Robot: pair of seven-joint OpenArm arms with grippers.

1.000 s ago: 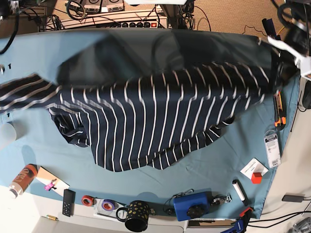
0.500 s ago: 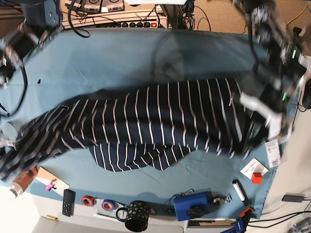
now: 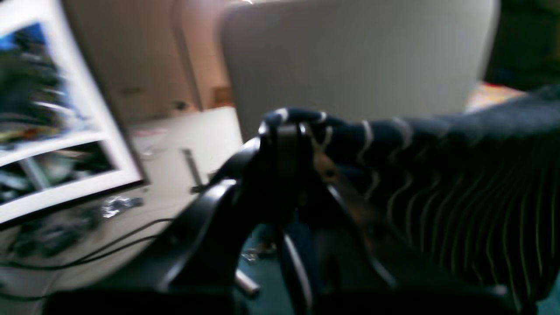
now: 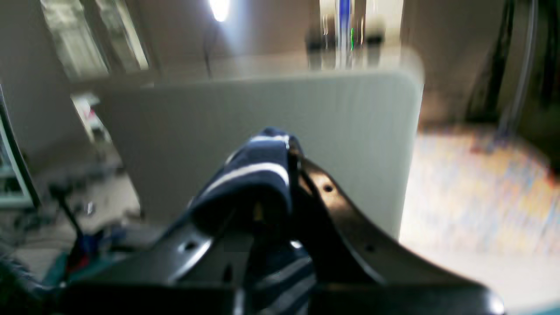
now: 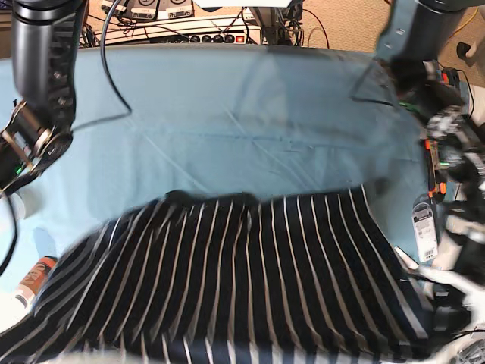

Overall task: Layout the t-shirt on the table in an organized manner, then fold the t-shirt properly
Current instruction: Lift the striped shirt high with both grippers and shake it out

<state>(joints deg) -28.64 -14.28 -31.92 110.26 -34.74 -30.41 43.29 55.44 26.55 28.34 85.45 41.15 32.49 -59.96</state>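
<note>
Both my pincers clamped on the striped t-shirt, cloth held up over the near half of the table.

My left gripper [image 3: 284, 131] is closed tight on a bunched edge of the t-shirt [image 5: 250, 280], the navy fabric with thin white stripes running off to the right of its jaws in the left wrist view. My right gripper [image 4: 284, 157] is likewise pinched shut on a fold of the same shirt, which humps over its tips (both wrist views are blurred). From the base view the shirt is held broad above the teal table [image 5: 227, 114], its plain neckband [image 5: 208, 199] towards the far side, the lower hem running out of frame.
</note>
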